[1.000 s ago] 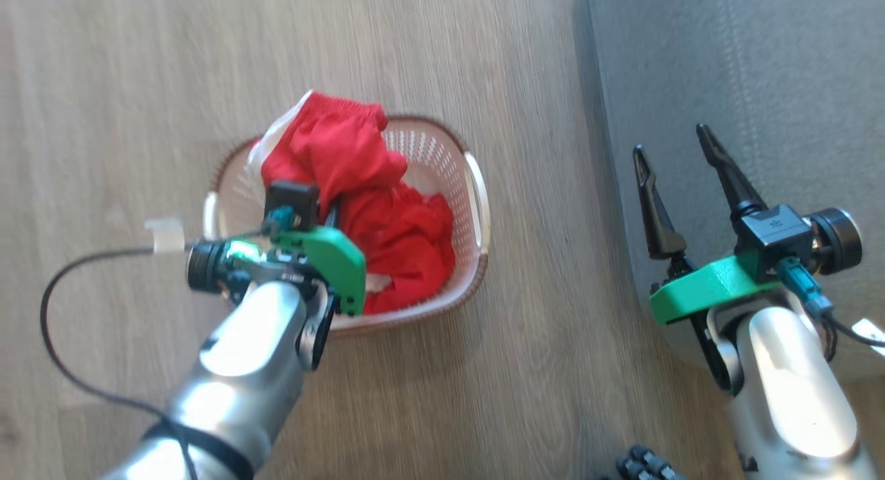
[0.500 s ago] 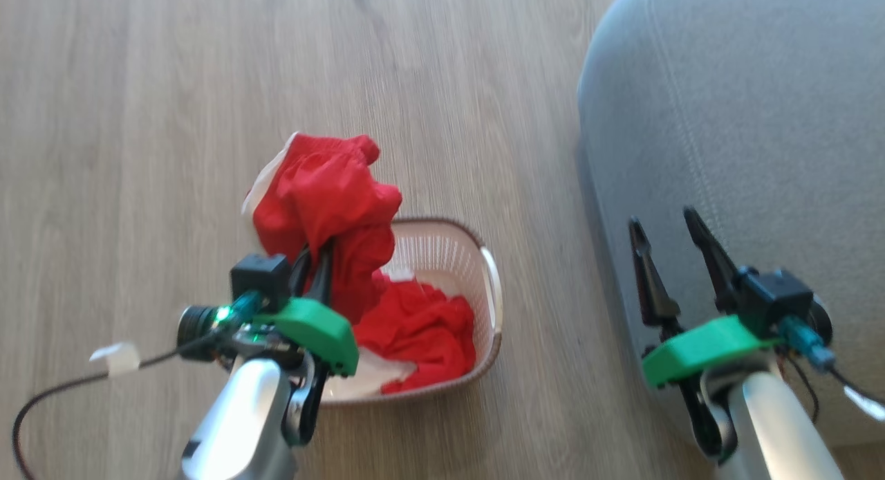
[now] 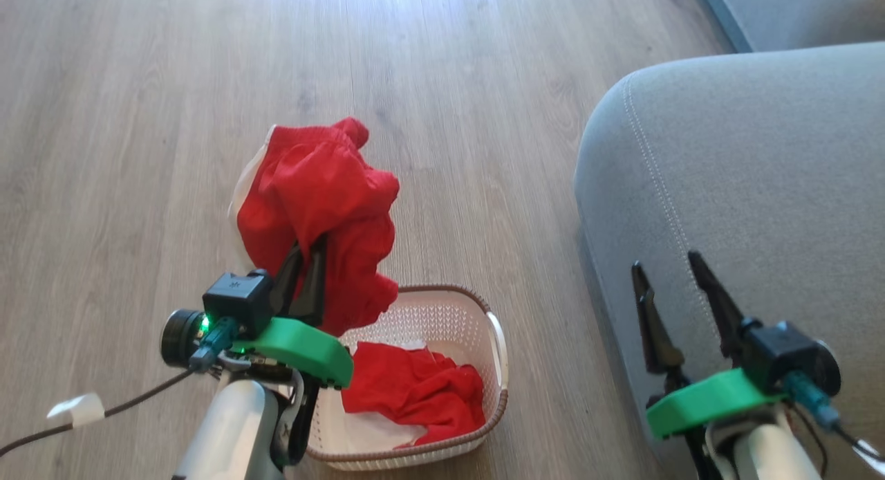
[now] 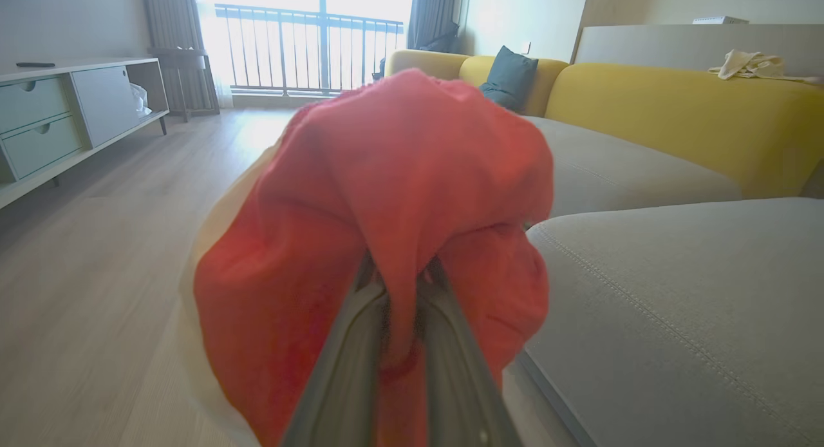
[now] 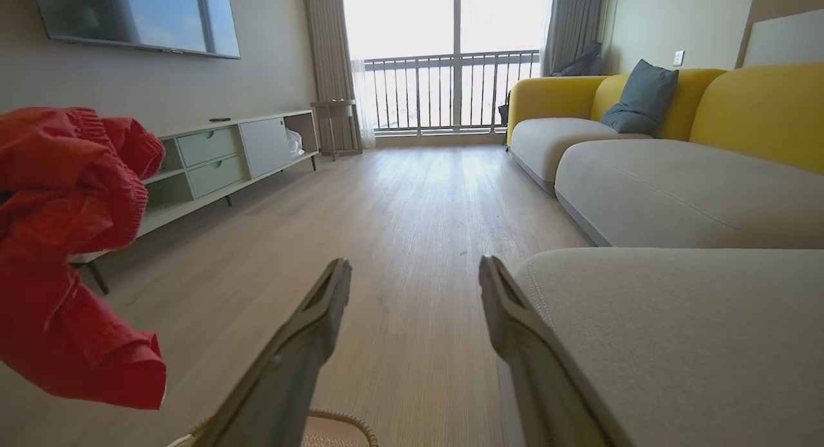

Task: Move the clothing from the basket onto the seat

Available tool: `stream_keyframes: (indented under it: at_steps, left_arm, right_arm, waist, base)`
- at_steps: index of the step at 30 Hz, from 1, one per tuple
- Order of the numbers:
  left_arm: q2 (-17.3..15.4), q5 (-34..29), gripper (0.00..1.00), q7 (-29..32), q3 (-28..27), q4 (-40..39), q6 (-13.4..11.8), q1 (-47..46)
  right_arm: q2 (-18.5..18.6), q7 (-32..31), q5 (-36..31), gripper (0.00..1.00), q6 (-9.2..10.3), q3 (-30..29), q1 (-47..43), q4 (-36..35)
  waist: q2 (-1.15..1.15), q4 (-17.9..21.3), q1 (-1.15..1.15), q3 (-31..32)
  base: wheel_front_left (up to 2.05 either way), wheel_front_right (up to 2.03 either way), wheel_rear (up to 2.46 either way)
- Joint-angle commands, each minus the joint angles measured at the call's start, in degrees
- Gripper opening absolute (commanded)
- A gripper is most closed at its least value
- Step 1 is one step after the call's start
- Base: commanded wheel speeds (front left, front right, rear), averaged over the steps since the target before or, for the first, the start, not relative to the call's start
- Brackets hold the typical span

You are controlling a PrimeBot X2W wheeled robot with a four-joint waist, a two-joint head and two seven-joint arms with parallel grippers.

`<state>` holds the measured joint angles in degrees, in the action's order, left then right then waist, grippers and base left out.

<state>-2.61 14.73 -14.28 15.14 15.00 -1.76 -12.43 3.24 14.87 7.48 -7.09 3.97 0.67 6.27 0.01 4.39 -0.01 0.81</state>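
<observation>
left gripper [image 3: 308,262] pinches raised garment [image 3: 318,189] above basket [image 3: 442,319] | right gripper [image 3: 664,262] jaws spread by seat [image 3: 760,176] | another garment [image 3: 415,390], possibly two, inside

Living room with a pale wood-plank floor [image 5: 412,196]. Bright daylight pours through a tall balcony window [image 5: 450,22] with a railing (curtains [image 5: 328,60] drawn aside). A wall-mounted television [image 5: 135,15] hangs above a low cabinet [image 5: 219,157] with pale green drawers; opposite stands a yellow-backed sofa [image 5: 753,105] with a teal cushion [image 5: 640,99]

Wood floor [image 3: 138,120]. TV [image 5: 135,15] wall-mounted above sideboard [image 5: 219,157]. Curtains [image 5: 331,67] flank balcony railing [image 5: 450,89]. Grey-blue cushion [image 5: 640,96] against yellow backrest [image 5: 759,105]. Pale cloth [image 4: 747,64] crumpled above backrest.
</observation>
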Motion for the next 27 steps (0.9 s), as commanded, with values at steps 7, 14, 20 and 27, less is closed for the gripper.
stream_keyframes:
  at_steps: [7, 14, 20, 27]
  left_arm:
    - [-0.3, 1.0, 0.00, -0.7, -1.2, -4.3, -0.4, 1.6]
    - [-0.3, 2.3, 0.00, -0.7, -1.3, -4.3, -0.6, 2.9]
    - [-0.3, 2.7, 0.00, -0.7, -0.3, -6.2, -0.3, 1.6]
    - [-0.3, 4.1, 0.00, -0.7, 3.0, -10.4, -0.8, -3.0]
  right_arm:
    - [-0.3, 0.1, -1.7, 1.00, -0.40, 0.7, -2.5, -2.7]
    - [-0.3, 0.1, -2.4, 1.00, -0.40, 1.5, -2.3, -2.6]
    - [-0.3, 0.1, -2.4, 1.00, -0.40, 2.0, -1.9, -2.8]
    - [-0.3, 0.1, -2.3, 1.00, -0.40, 2.3, -1.6, -2.8]
  waist:
    - [-0.01, 0.1, 0.01, 1.8]
    - [-0.01, 0.7, 0.01, 2.2]
    - [-0.01, 0.9, 0.01, 1.7]
    - [-0.01, 0.9, 0.01, 0.9]
  base:
    - [0.00, 0.00, 0.00]
    - [0.00, 0.00, 0.00]
    - [0.00, 0.00, 0.00]
    - [0.00, 0.00, 0.00]
